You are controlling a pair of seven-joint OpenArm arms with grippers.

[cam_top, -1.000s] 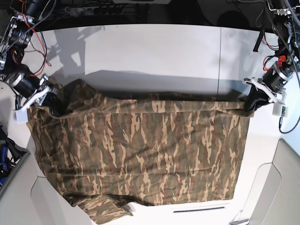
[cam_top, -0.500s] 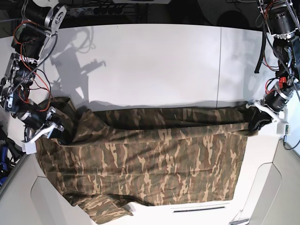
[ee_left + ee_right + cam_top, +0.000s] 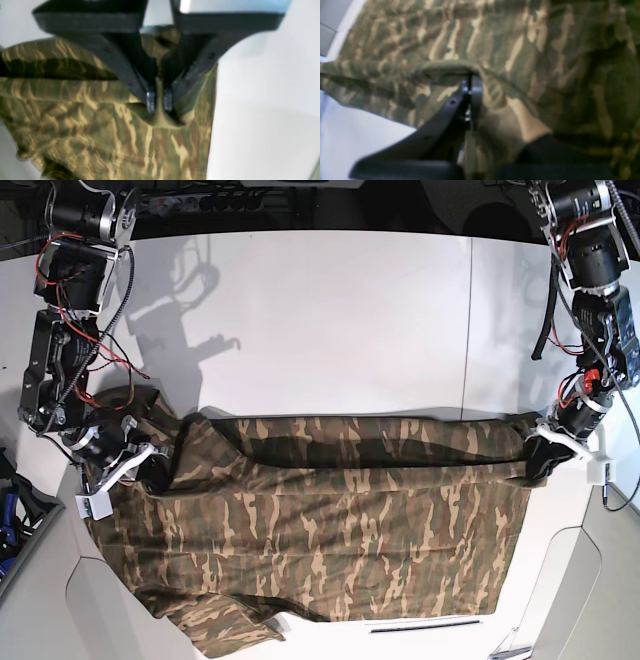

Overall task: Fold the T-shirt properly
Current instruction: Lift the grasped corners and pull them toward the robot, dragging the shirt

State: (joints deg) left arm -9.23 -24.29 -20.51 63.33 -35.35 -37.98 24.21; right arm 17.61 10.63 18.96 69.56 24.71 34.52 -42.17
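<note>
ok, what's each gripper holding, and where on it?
Both hold the T-shirt: left gripper pinches its folded far edge at one end, right gripper at the other, sleeve-side end.

Camouflage T-shirt [image 3: 330, 530] in brown, tan and olive, spread across the white table's near half. Its far edge is doubled over toward the front, forming a raised fold; one sleeve lies crumpled at the near corner.

Both tools [image 3: 159, 100] [image 3: 470, 100] clamped tight, arms apart
</note>
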